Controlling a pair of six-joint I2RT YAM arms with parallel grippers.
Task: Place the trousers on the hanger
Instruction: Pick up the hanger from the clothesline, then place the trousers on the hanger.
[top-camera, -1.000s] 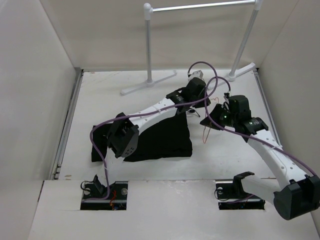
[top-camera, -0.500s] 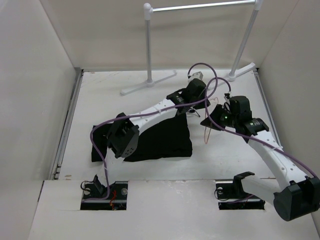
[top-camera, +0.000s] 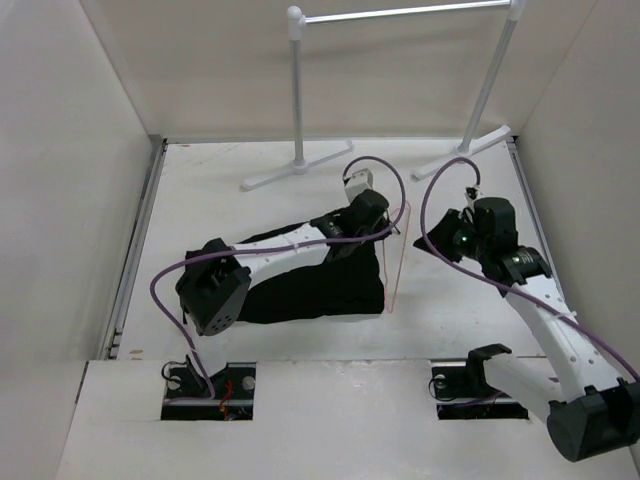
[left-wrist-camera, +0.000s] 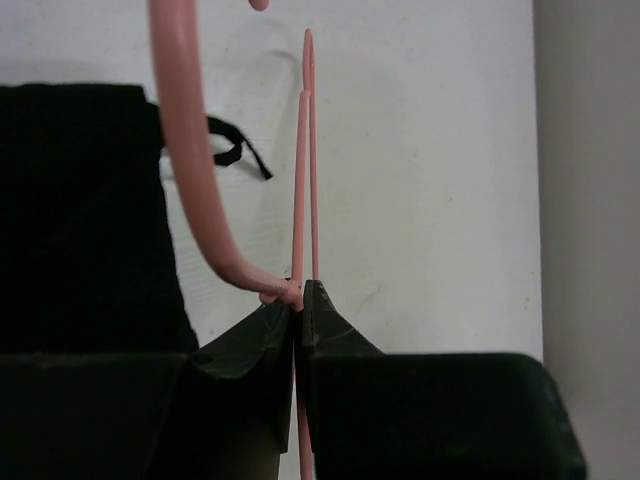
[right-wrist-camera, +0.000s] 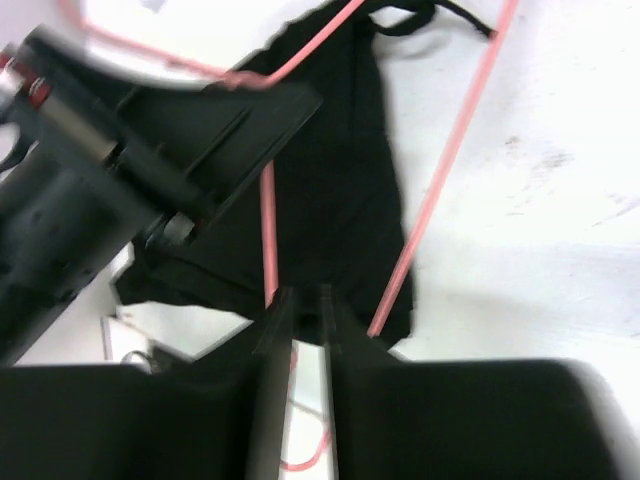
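From above: shows the trousers (top-camera: 330, 290) as a soft, matt black heap, crumpled on the white table (top-camera: 200, 200) around the middle and towards the left. Finds the hanger (top-camera: 398, 268), a thin pink wire, standing on edge just at the heap's right side, long and narrow from this angle. Puts the left hand (top-camera: 383, 228) at the upper part of the wire, with its arm stretched over the cloth. Puts the right hand (top-camera: 440, 238) near the hanger on the right, apart from it. Shows a white and silver rack (top-camera: 297, 90) of round poles at the far end.

From the left wrist: shows the left hand (left-wrist-camera: 300, 300) pinched tight on the hanger (left-wrist-camera: 185, 150), black wedge-shaped fingers meeting on the thin wires right where the smooth, rounded hook curves away. Sets the trousers (left-wrist-camera: 80, 220), dull and flat-looking, at the left on the table (left-wrist-camera: 430, 180).

From the right wrist, blurred: shows the right hand (right-wrist-camera: 305, 320) with a narrow slit between its fingers and nothing visible in it. Catches the hanger (right-wrist-camera: 450, 170) slanting across the table and the trousers (right-wrist-camera: 340, 170).
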